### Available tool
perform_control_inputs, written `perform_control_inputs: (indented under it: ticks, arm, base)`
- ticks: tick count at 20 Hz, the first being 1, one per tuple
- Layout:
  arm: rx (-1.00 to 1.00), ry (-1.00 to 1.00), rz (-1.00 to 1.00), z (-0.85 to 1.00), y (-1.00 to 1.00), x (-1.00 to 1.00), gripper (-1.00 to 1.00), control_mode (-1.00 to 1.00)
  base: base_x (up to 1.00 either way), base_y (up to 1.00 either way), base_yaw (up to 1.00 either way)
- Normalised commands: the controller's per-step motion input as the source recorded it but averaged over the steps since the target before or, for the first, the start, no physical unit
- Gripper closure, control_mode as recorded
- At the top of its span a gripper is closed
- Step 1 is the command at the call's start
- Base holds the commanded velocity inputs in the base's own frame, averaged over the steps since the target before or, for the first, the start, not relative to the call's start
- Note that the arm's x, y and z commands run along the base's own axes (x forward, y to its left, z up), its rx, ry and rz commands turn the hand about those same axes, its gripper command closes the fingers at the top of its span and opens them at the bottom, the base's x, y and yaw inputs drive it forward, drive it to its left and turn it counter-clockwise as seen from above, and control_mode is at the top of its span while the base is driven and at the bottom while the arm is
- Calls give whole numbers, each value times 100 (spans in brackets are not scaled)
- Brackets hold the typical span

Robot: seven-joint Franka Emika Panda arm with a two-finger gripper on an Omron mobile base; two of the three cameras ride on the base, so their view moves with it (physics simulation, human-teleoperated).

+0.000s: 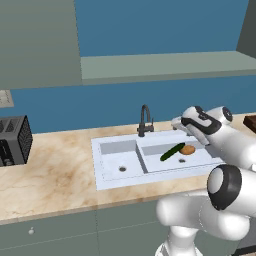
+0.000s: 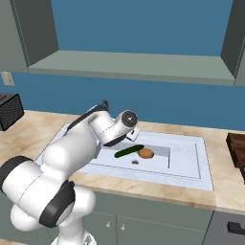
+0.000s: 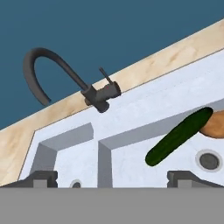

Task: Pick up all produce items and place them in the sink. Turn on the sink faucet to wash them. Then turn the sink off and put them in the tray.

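Note:
The dark green cucumber (image 1: 172, 151) lies at a slant in the larger basin of the pale sink (image 1: 100, 172), its far end touching the brown potato (image 1: 188, 149). The hand view shows the cucumber (image 3: 179, 136) and potato (image 3: 214, 124) beside the dark drain (image 3: 209, 160). The black gooseneck sink faucet (image 3: 52, 70) stands on the sink's back rim, its thin lever (image 3: 104, 74) sticking up. My gripper (image 3: 113, 181) hovers open above the sink's right part, facing the faucet, with nothing between its fingertips (image 3: 41, 178). The brown tray (image 2: 237, 148) sits on the counter to the right.
A black toaster (image 1: 12, 140) stands on the marble counter at the far left. A blue wall and a grey shelf (image 1: 165, 65) rise behind the sink. My white arm (image 2: 72, 148) crosses over the sink's left part in the right base view.

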Motion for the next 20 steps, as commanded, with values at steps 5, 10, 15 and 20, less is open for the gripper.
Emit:
perform_control_inputs:
  ticks: [5, 10, 15, 20]
  arm:
    - [0, -5, 17, 0, 2, 15, -100, -100]
    - [0, -4, 8, -2, 2, 11, -100, -100]
    - [0, -7, 2, 0, 0, 5, -100, -100]
    - [-1, -19, 13, 0, 0, 4, -100, -100]
  base:
    - [0, 0, 0]
    - [0, 0, 0]
    - [0, 0, 0]
    - [0, 0, 0]
